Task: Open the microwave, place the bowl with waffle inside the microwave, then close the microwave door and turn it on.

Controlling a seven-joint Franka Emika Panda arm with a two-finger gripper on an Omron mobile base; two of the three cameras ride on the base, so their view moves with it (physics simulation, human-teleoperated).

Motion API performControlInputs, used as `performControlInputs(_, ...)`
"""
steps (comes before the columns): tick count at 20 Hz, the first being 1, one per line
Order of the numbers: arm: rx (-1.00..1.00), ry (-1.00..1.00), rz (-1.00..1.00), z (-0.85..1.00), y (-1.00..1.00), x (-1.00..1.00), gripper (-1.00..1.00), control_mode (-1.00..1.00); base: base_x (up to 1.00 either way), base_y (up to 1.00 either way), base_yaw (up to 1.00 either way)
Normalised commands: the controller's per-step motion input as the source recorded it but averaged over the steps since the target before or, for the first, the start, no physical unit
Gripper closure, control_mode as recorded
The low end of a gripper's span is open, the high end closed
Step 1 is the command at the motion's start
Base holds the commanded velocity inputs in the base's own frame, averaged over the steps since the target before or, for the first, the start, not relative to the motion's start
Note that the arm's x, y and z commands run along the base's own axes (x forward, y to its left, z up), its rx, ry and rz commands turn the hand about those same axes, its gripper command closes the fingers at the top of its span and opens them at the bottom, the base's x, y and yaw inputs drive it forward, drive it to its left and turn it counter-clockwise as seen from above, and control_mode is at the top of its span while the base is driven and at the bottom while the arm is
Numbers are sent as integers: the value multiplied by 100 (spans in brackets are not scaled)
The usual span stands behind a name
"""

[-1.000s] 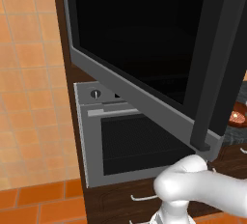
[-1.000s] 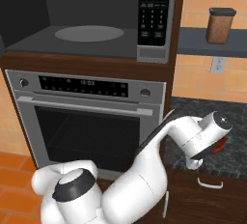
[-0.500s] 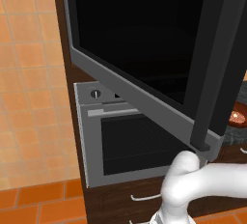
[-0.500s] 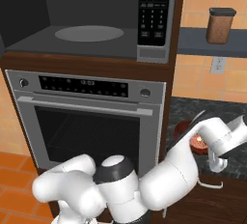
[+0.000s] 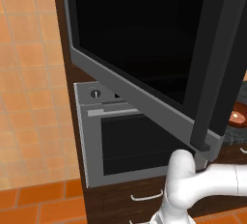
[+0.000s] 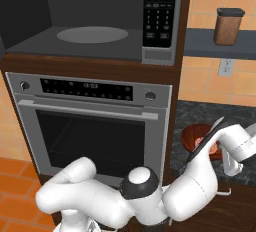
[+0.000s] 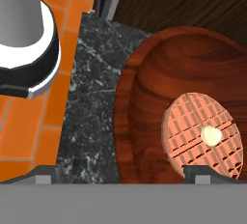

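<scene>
Orange-tan tiled wall [image 5: 29, 73] left of dark wood cabinet column [image 6: 100, 68]. Silver oven [image 6: 95, 121] built in, two knobs, horizontal handle, dark window. Drawers [image 5: 144, 196] beneath oven. Orange tile floor [image 5: 43, 206]. Dark speckled stone bench [image 6: 200, 113] right of oven. Grey shelf [image 6: 220, 46] above bench carries brown canister [image 6: 228, 26]; wall socket [image 6: 226, 67] under shelf.

I'm looking at a home kitchen. A microwave [image 6: 100, 21] sits built in above a silver oven [image 6: 92, 121], beside a dark stone counter [image 6: 200, 118] and orange tiled walls [image 5: 29, 83].
</scene>
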Motion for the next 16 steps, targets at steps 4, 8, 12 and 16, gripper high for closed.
performControlInputs(4, -2, -20, -4, -62, 0, 0, 100, -100, 0, 0, 0)
performControlInputs(8, -20, -21, -1, -82, 31, 3, 100, -100, 0, 0, 0)
performControlInputs(12, -29, -16, -1, -57, 64, 33, 100, -100, 0, 0, 0)
performControlInputs(16, -34, -19, -8, -4, 69, 42, 100, -100, 0, 0, 0)
